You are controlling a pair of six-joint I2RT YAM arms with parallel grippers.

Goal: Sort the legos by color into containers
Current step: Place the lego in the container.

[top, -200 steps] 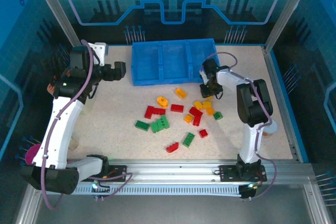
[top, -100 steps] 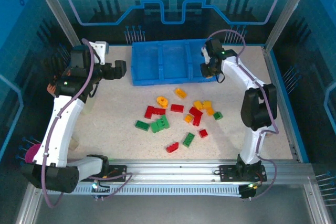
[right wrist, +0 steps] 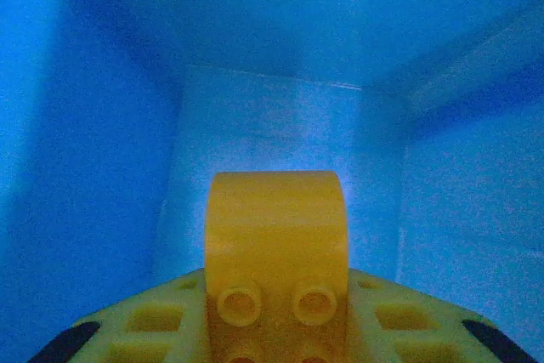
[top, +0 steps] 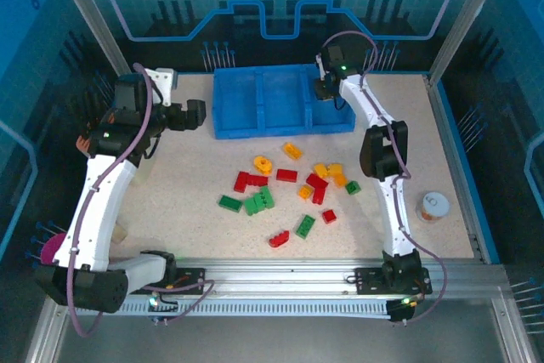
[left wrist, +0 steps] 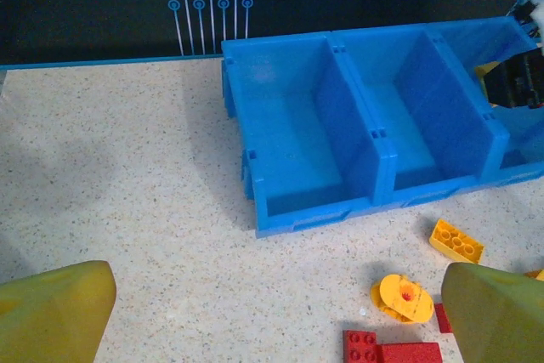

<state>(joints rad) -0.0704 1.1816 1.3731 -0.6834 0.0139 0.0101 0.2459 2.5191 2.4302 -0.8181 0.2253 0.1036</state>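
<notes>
The blue tray (top: 280,131) with its three containers lies at the back of the table. My right gripper (top: 327,91) hangs over the right container, shut on a yellow lego (right wrist: 276,244) whose studs face the camera, with blue walls (right wrist: 102,125) all round. Loose legos lie in front of the tray: red (top: 251,181), green (top: 259,201) and yellow (top: 291,150) ones. My left gripper (top: 194,114) hovers left of the tray, its fingers (left wrist: 51,312) wide open around bare table. Its view shows the tray (left wrist: 314,210), a round yellow lego (left wrist: 404,297) and a red lego (left wrist: 391,350).
A small white can (top: 433,207) stands at the right of the table beside the right arm's base link. A metal frame and blue panels enclose the table. The speckled surface left of the brick pile (top: 170,193) is bare.
My right arm has swung from the brick pile back to the tray's right compartment, carrying the yellow lego. The white can has come into view. The left arm has not moved.
</notes>
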